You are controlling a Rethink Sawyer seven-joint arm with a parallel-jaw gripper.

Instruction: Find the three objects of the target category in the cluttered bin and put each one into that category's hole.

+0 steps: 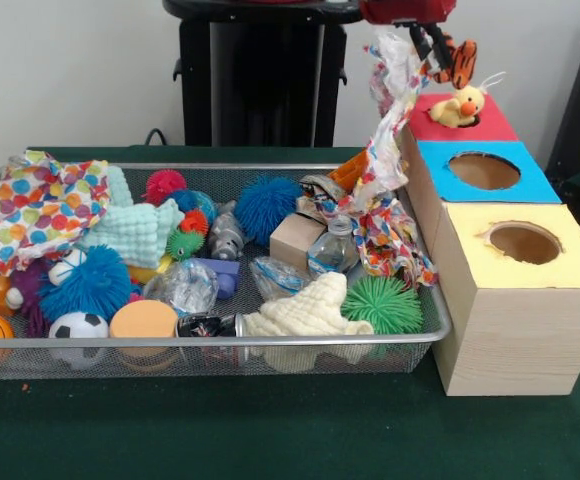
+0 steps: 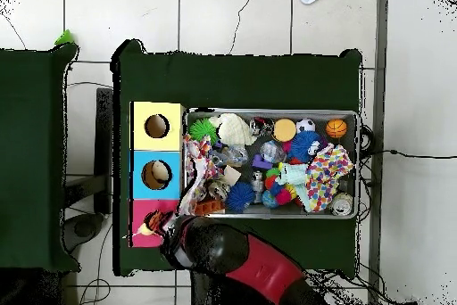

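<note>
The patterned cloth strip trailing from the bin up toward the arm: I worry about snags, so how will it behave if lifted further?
The patterned cloth strip hangs limp and twisted, so it is probably floppy and light. Its lower end lies over the bin rim among the clutter, so it may drag neighbours like the clear bottle. It could also swing across the red hole.

Red and black arm (image 2: 250, 261)

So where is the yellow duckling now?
In the front view, the yellow duckling sits on the red-surround hole of the farthest box, at the right, beside the blue one.
</note>
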